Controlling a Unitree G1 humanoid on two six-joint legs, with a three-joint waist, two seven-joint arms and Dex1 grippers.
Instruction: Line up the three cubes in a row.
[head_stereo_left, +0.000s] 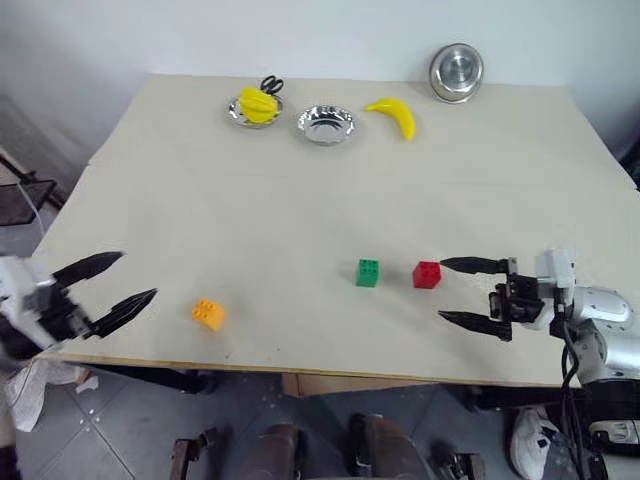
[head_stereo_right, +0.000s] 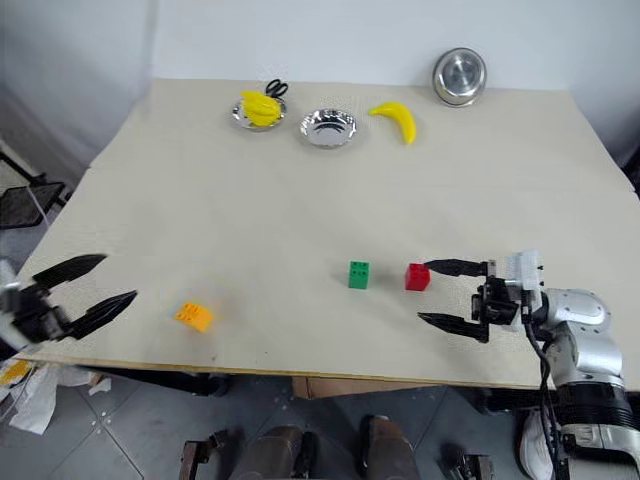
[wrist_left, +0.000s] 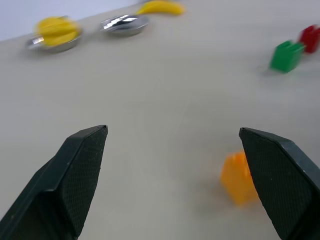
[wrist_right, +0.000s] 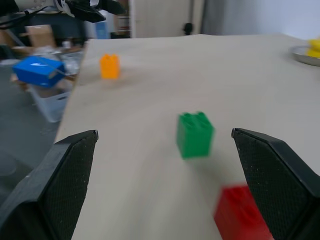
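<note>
While both jaws gape empty, green cube (head_stereo_left: 368, 272) beside red cube (head_stereo_left: 427, 274), orange cube (head_stereo_left: 208, 313) apart

Your right gripper (head_stereo_right: 446, 296), at the lower right of the head frame, has two slim black fingers tapering to points, set on a black block with a small white housing behind it; after that comes a rounded silver-grey forearm with black cables running down beside it. Your left gripper (head_stereo_left: 115, 285), at the lower left, has the same pointed black fingers on a black mount with a pale casing. Up close, the finger pads (wrist_left: 82, 170) are matte black with a fine dotted texture.
</note>
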